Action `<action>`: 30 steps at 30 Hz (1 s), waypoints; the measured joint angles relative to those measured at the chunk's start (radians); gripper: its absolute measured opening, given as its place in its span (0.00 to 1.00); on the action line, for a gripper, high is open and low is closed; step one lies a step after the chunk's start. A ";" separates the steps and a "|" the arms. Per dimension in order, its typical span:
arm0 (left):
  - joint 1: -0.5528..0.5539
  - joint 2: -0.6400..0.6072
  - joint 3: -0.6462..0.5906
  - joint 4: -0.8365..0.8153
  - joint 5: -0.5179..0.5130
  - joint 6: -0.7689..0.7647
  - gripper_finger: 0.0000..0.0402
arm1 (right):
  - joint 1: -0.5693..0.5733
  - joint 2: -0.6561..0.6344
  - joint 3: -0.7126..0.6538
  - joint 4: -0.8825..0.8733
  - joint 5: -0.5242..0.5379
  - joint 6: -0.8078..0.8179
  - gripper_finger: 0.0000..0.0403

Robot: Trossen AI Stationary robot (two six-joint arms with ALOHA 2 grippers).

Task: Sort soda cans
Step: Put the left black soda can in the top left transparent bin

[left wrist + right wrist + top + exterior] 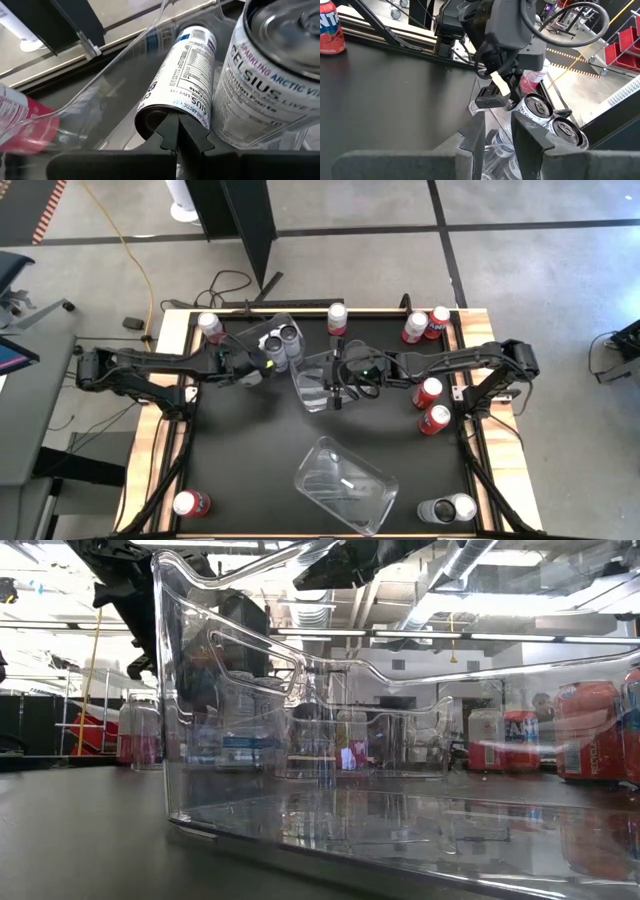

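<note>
Centrally, right gripper [335, 385] hovers narrowly open above clear plastic rectangular bin [312, 380] — stiff, slick, light; left gripper [181, 129] shut beside white cylindrical soda cans [177, 80] — rigid, smooth, dentable; grasp mid-body.

Both arms reach in toward the middle from nine and three o'clock. The left gripper [262, 370] has its fingers pressed together; the right gripper [335, 385] stands slightly parted

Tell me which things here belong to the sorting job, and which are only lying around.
Job: red cans, white cans, clear bins, left gripper and right gripper.
Lying around: yellow cable and black stand on the floor.
</note>
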 joint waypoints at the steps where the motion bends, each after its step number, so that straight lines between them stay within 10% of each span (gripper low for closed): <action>1: 0.005 0.000 0.000 0.013 0.004 0.009 0.00 | 0.000 0.000 0.000 0.000 0.000 0.000 0.28; 30: 0.146 -0.002 0.075 0.144 0.124 0.241 0.00 | 0.000 0.000 0.000 -0.002 0.000 0.000 0.28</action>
